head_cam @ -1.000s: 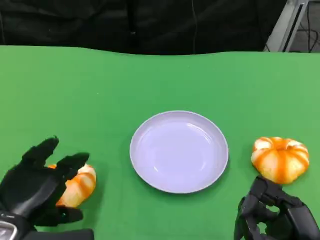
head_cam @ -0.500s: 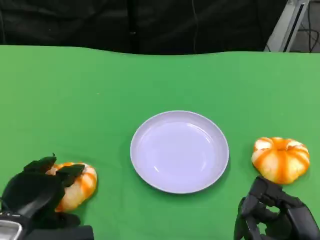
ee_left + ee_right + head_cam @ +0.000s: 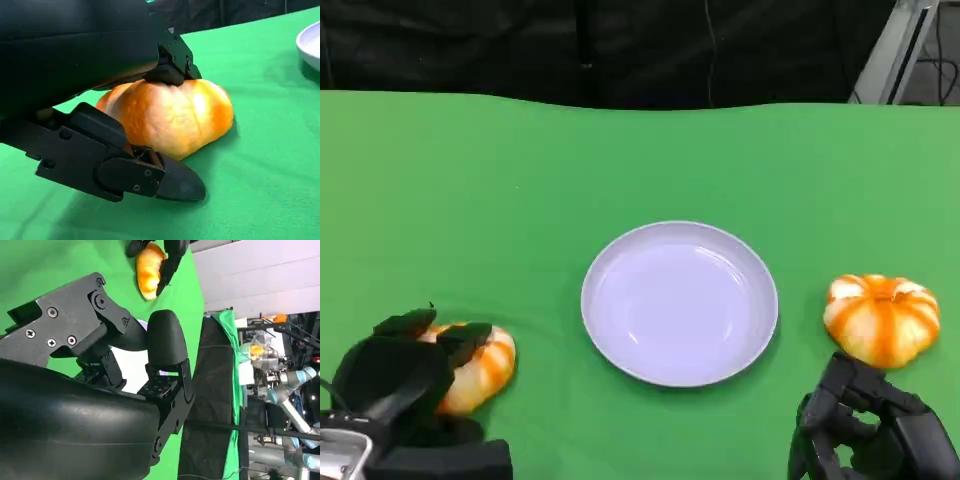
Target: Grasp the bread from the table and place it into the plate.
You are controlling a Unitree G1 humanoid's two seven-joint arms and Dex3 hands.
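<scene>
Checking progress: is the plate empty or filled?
Empty. The plate shows bare white; both breads lie on the green table.

Right hand fills the foreground, fingers curled in, empty. Beyond it on the green worktop, the left hand is open around bread.

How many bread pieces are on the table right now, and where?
2. One bread lies left of the plate under the left hand, which is open around it. The other bread lies right of the plate, beyond the right hand.

plate between two breads
</scene>
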